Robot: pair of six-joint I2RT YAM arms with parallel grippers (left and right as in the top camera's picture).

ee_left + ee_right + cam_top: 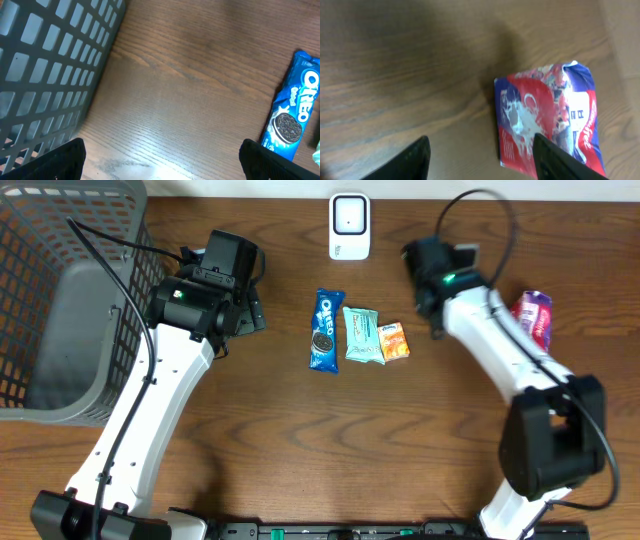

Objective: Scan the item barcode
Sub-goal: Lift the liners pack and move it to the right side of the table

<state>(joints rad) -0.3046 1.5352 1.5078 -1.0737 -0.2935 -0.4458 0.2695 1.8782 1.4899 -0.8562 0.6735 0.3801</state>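
Wood-grain surface (300,430), both grippers parted and holding nothing.
Your right gripper (480,140) hangs with its jaws apart over bare wood, and the red-and-blue packet (547,115) lies flat by one finger; you cannot tell whether they touch. Your left gripper (162,147) is spread wide between the grey basket (45,60) and the Oreo pack (295,105). Further off, a teal pack (362,335) and an orange pack (394,340) lie beside the Oreo pack, and the white scanner (350,225) stands at the far edge.
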